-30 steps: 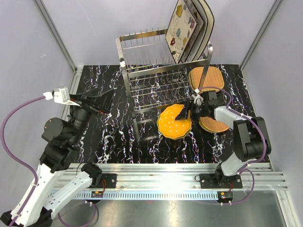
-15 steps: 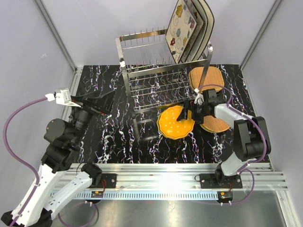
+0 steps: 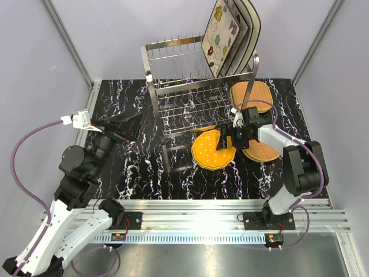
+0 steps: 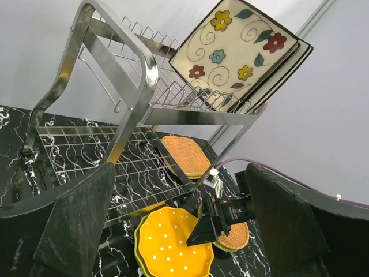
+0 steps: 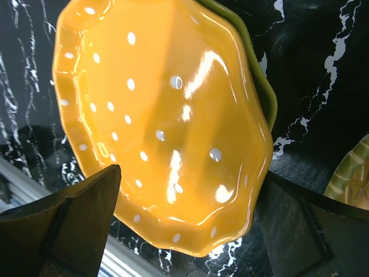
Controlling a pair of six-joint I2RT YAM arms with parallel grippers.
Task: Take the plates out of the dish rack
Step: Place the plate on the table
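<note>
The dish rack (image 3: 184, 86) stands at the back, with large square floral plates (image 3: 223, 32) leaning in its upper tier. An orange scalloped plate (image 3: 211, 151) lies on the table in front of it, stacked on a yellow-green plate (image 5: 260, 86). My right gripper (image 3: 230, 140) is open at the orange plate's right rim; in the right wrist view its fingers (image 5: 75, 225) straddle that rim without pressing it. Tan woven plates lie at the right (image 3: 260, 152) and behind the rack (image 3: 252, 95). My left gripper (image 3: 124, 123) is open and empty, left of the rack.
The rack's lower tier and front legs (image 3: 167, 153) stand close to the stacked plates. White walls close in the black marbled table (image 3: 138, 173) on three sides. A metal rail (image 3: 196, 216) runs along the near edge by the arm bases.
My right gripper has opened and drawn slightly back to the right, leaving the orange plate lying on the stack. The left arm has shifted a little toward the rack.
</note>
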